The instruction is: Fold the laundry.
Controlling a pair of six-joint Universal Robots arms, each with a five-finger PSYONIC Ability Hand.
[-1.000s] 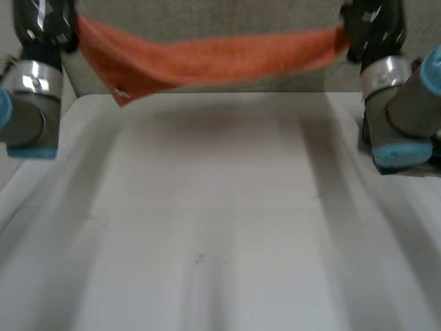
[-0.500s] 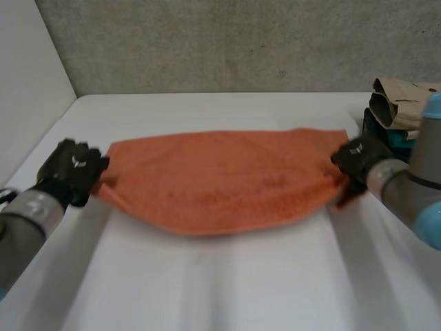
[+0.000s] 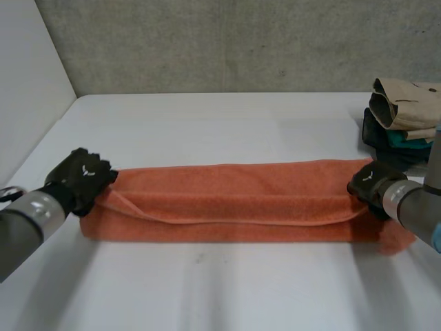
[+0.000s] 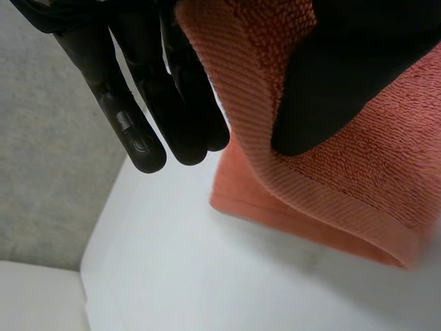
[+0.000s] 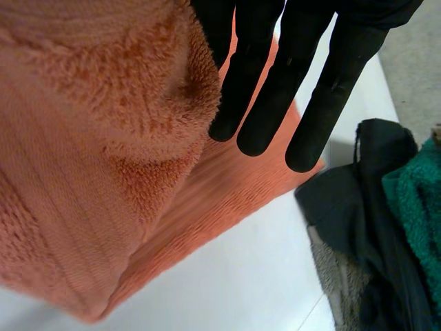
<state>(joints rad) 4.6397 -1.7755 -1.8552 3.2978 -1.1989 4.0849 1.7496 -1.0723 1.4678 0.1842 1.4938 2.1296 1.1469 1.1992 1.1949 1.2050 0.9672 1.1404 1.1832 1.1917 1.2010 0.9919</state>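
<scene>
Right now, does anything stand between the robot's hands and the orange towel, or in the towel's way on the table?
Nothing visible does. The left hand and right hand each pinch one end of the orange terry towel; the pile of folded clothes lies beside its right end, apart.

White table [image 3: 227, 117], smooth and bare toward the far edge. Behind it, a rough grey concrete wall [image 3: 227, 41]. Along the left side, a plain white panel [image 3: 27, 83]. Soft, even light.
</scene>
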